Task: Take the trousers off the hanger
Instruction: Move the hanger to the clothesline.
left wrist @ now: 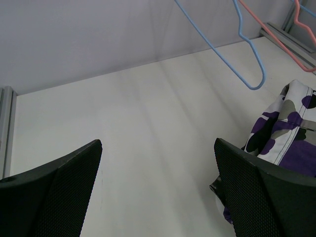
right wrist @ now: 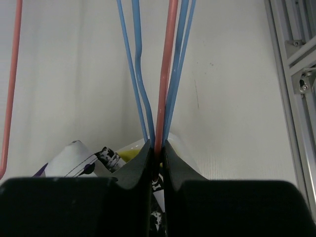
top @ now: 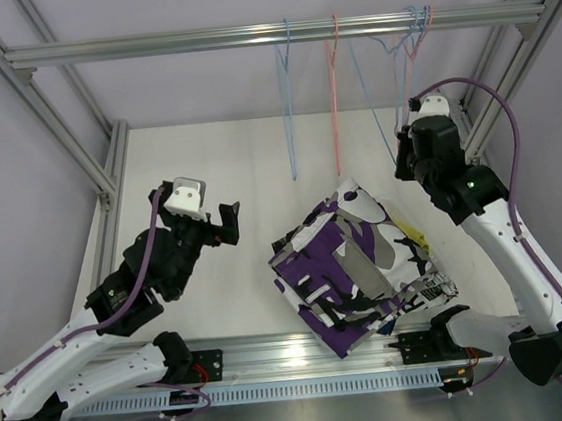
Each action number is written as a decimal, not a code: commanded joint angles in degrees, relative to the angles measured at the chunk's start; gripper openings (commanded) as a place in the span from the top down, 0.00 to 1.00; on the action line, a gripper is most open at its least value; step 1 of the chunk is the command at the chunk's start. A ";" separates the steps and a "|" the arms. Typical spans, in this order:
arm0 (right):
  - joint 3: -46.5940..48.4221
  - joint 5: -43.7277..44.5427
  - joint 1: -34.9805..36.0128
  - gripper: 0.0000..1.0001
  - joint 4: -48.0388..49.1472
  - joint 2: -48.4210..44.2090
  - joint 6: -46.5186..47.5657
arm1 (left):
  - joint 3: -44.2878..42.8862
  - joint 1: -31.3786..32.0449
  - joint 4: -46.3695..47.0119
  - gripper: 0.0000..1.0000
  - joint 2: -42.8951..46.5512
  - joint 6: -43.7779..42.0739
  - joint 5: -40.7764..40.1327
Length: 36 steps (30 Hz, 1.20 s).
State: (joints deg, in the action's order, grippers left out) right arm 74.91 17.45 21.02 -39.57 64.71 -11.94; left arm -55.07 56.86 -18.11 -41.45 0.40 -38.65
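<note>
White table top [top: 206,168] fills the middle of the scene, smooth and matte, with pale grey-lilac walls [top: 13,148] behind it and at both sides. An aluminium frame [top: 110,163] stands around the table, and one horizontal rail [top: 243,37] of it crosses high over the far edge. From this rail hang a blue hanger [top: 295,169] and a pink hanger [top: 339,159], each as thin wire only. Further right hangs a bunch of hangers [right wrist: 166,74], blue and pink wires close together.

The trousers [top: 366,252] lie in a heap on the table, near the front edge and between the two arms, below the hangers and not on them. On top is the purple-white-black pair [top: 327,266]. A bit of the yellow pair [top: 418,241] and of the black-and-white splatter pair [top: 432,290] shows at the right side of the heap.

The right gripper [right wrist: 158,148] is raised to the bunch, and its jaws are pressed together on the wires, one pink and some blue between them. The left gripper [left wrist: 157,148] hovers over the table, left of the heap, with its jaws spread wide and only the white surface seen between them.
</note>
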 commanded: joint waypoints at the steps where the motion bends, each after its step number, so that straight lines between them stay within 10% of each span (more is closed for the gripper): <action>1: 1.81 2.66 3.23 1.00 0.46 1.65 0.34 | 0.05 -0.35 0.97 0.01 0.76 -0.93 0.77; 36: 14.64 13.92 25.39 1.00 0.72 19.84 -3.17 | 0.14 -0.43 1.32 0.01 3.13 -0.93 0.77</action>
State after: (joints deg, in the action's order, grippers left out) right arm 86.89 31.18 44.93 -37.98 83.48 -15.46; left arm -55.07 56.84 -18.09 -38.61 0.38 -38.63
